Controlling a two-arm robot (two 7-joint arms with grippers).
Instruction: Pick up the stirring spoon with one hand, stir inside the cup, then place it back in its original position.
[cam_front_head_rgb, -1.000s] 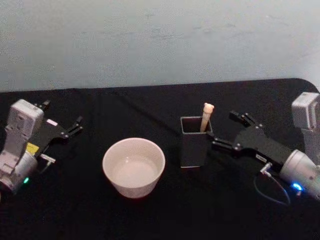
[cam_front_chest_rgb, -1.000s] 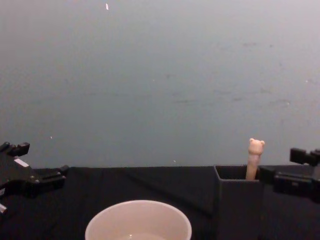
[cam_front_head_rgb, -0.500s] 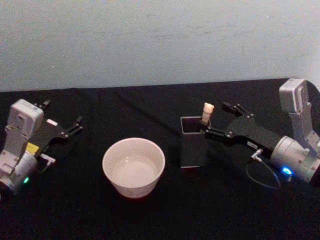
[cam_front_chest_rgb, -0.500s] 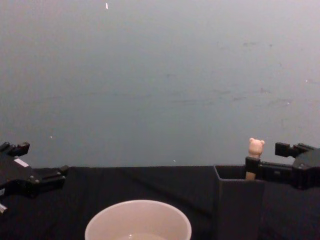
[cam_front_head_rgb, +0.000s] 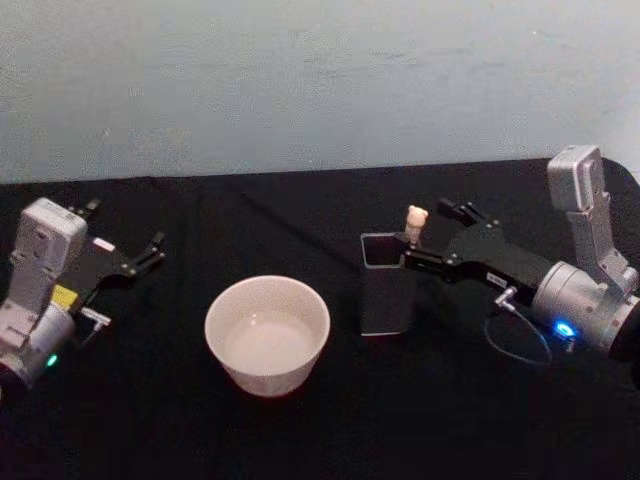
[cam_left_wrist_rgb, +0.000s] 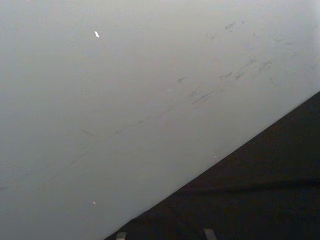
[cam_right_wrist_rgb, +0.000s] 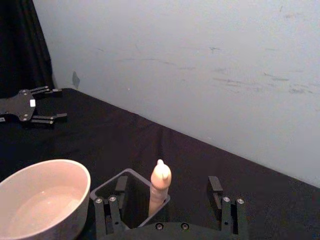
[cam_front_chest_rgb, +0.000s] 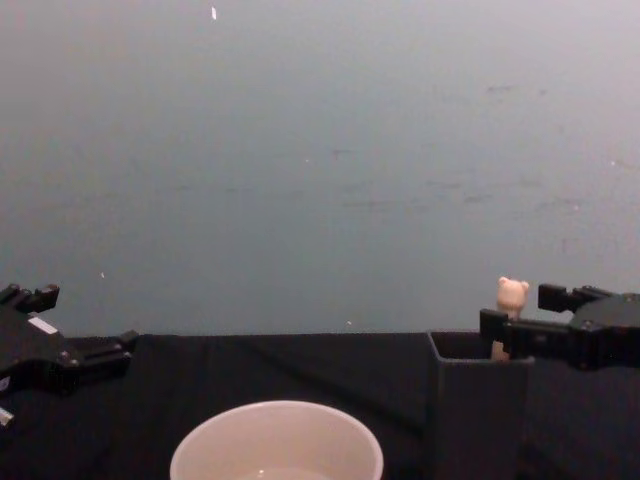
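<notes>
Left gripper (cam_front_head_rgb: 124, 224) sits parked at 9 o'clock on the table, jaws apart. I log the cup (cam_front_head_rgb: 268, 377) at 6 o'clock, with the holder (cam_front_head_rgb: 385, 300) just beside it at its 3 o'clock. The stirring spoon (cam_front_head_rgb: 416, 218) stands inside the holder. Right gripper (cam_front_head_rgb: 427, 233) straddles the spoon's handle, jaws apart.

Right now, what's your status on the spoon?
Right gripper open, straddling the spoon handle. Spoon stands in the holder, not yet gripped. Left gripper open, parked at left. Nothing in the way.
</notes>
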